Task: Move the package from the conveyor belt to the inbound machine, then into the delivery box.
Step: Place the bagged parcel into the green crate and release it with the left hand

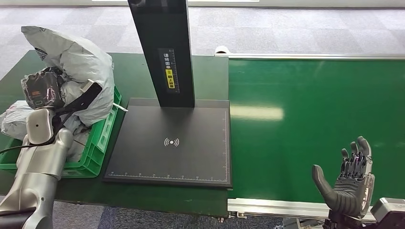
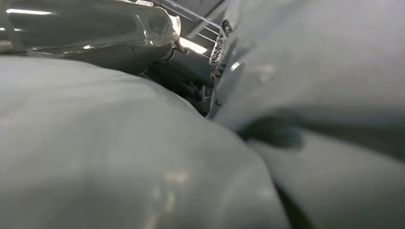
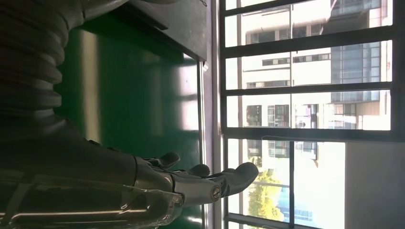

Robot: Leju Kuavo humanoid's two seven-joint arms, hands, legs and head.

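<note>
While the right hand (image 1: 351, 183) hovers open and empty over the green conveyor belt (image 1: 305, 119), several grey plastic packages (image 1: 79, 62) fill one green crate (image 1: 98, 143) at left; whether the left hand (image 1: 43, 90) grips any is unclear.

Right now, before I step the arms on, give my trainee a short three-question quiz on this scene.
1. True or false: a package lies on the conveyor belt.
2. Where is the left hand? A) over the scanner plate B) at the grey packages in the green crate C) on the belt
3. Describe the right hand.

Key: 1 false. 2 B. 3 Holding nothing, fingers apart, at the belt's near edge.
</note>
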